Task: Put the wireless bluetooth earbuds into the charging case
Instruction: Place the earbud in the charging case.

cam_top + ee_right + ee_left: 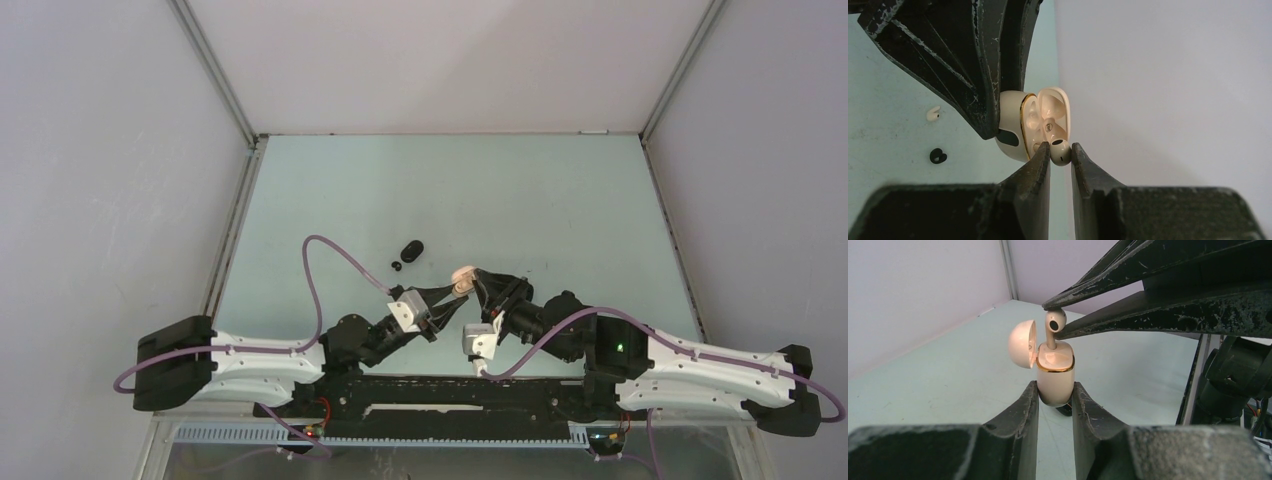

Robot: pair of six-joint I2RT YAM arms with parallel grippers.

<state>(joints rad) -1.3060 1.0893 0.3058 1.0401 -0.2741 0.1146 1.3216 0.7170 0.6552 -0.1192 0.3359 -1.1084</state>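
Low in the middle of the overhead frame, both end effectors meet well apart from the counter's [560, 200] walled edges. The left end effector [1054, 392] clamps the cream, gold-rimmed charging case [1055, 382] upright, its lid swung open to the left. The right end effector [1060, 152] pinches a whitish earbud [1055, 320] just above the case, its stem reaching down into the open top. A black case [410, 248], a loose black earbud [938, 155] and a loose white earbud [933, 114] lie on the counter nearby.

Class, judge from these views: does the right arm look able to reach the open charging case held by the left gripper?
Probably yes. The left gripper clamps the charging case low, its lid swung aside, and the right gripper holds a whitish earbud at its opening.
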